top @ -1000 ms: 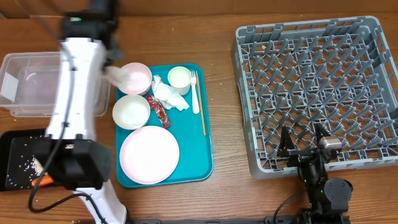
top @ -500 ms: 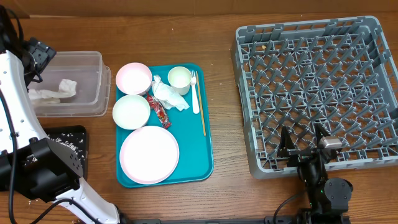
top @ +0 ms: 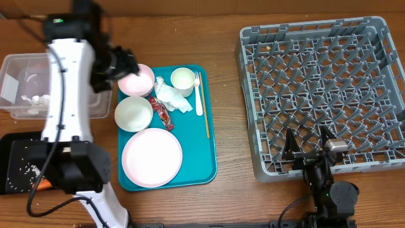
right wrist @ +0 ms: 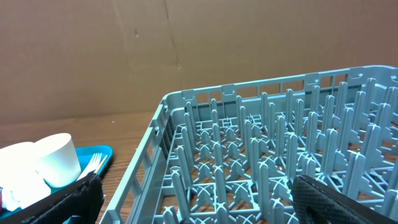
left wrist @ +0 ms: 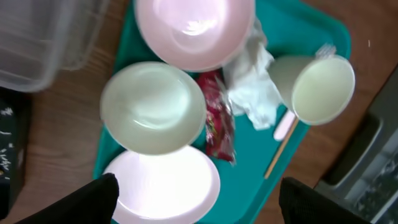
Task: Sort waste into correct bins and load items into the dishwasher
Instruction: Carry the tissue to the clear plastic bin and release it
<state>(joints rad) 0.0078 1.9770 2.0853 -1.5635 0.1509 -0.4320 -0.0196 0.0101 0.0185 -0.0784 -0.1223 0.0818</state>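
Teal tray (top: pixel 200 159), pale-pink plate (top: pixel 152 157), red wrapper (top: pixel 162 113), grey rack (top: pixel 319 88) (lattice base)

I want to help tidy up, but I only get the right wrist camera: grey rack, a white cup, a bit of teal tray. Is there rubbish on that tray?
Observer: Yes. A crumpled white napkin and a small red wrapper lie on the teal tray, beside the cup.
Operator: Where is the other arm?
Observer: The left gripper hangs over the tray's far left corner, by the pinkish bowl, jaws open, holding nothing.
Operator: Is anything in the clear tub?
Observer: Some white paper lies in the clear tub.
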